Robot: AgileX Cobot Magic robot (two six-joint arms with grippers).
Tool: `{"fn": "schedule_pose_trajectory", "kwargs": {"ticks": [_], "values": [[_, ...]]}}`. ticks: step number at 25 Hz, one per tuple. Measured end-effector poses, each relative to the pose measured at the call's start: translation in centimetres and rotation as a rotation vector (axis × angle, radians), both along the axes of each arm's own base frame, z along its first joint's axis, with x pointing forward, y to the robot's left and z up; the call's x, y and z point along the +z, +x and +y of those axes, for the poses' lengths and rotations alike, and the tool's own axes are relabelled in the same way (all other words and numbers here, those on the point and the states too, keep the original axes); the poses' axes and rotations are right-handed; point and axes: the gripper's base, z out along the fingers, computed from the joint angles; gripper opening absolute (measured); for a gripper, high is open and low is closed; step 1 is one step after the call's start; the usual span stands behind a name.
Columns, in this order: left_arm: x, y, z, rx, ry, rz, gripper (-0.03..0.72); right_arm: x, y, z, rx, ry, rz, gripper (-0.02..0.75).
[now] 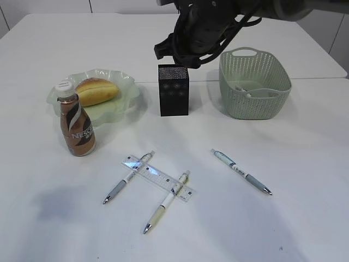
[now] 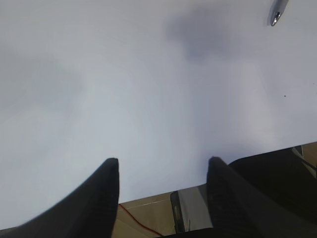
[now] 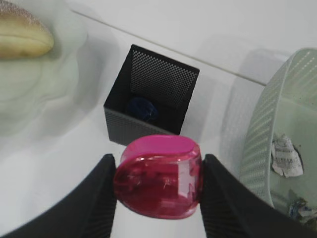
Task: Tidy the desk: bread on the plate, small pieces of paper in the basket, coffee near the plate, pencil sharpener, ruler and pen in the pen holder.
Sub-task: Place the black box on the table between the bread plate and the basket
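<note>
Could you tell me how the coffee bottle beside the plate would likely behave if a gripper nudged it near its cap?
The coffee bottle stands tall on a narrow base, so a high push would probably tip it. Its round body could then roll toward the plate. The glossy label looks somewhat slippery.

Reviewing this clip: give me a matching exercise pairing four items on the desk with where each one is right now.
Items:
1. bread
2. pink pencil sharpener
3. paper scraps
4. ruler

Places:
A. lying across two pens on the table
B. in the green basket
C. on the green plate
D. held in the right gripper above the black pen holder

Pairs: 1-C, 2-D, 3-B, 4-A
</note>
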Motion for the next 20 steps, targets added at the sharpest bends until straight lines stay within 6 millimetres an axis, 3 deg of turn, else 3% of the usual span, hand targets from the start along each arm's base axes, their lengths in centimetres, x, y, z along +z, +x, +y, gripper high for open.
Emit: {"fn": "schedule_pose_trajectory", "kwargs": {"ticks": [6, 9, 18, 20], "values": [[0.0, 0.0, 0.0, 0.0, 0.0, 0.0, 0.394, 0.2, 1.2, -0.6, 0.013, 0.047, -0.078, 0.372], [0.0, 0.0, 0.0, 0.002, 0.0, 0.0, 0.394, -1.0, 2.1, -0.5, 0.022, 0.077, -0.095, 0.372], [0.0, 0.0, 0.0, 0.002, 0.001, 0.0, 0.394, -1.8, 3.3, -0.5, 0.04, 0.136, -0.153, 0.372], [0.0, 0.0, 0.0, 0.002, 0.001, 0.0, 0.394, -2.9, 3.8, -0.8, 0.026, 0.145, -0.134, 0.372]]}}
